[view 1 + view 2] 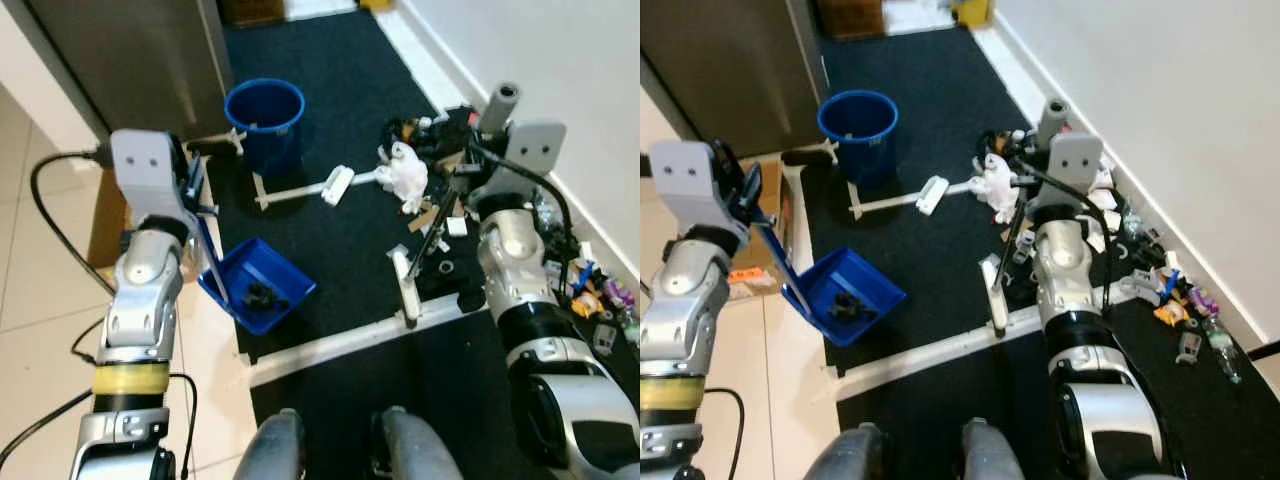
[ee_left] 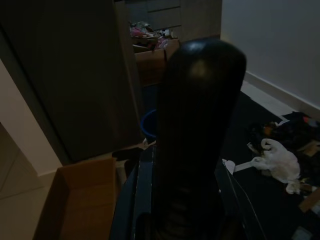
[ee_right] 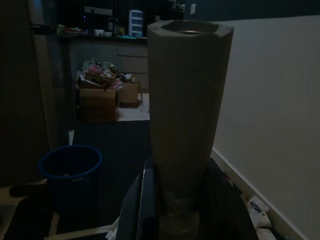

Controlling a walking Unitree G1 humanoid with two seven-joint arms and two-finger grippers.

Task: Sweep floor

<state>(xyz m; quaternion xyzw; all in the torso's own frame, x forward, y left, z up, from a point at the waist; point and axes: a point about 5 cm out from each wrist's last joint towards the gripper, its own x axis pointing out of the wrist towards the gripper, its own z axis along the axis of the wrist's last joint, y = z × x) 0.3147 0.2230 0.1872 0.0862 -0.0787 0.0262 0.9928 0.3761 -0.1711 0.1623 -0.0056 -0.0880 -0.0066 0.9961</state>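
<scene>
The litter, a heap of crumpled white paper, cardboard scraps and small bits, lies on the dark mat at about 1 o'clock from the robot's feet, near the wall. The broom stands between it and the robot, head down on the mat by the white tape line, its grey handle in the right tool, which is clamped round it. The blue dustpan sits at 11 o'clock, on the mat's edge, with a few dark bits in it; the left tool is closed on its long handle. A blue bin stands at 12 o'clock, beyond the pan. Judging by this, sweeping is partly done: the next move calls for the broom to reach past the heap and draw it toward the pan
</scene>
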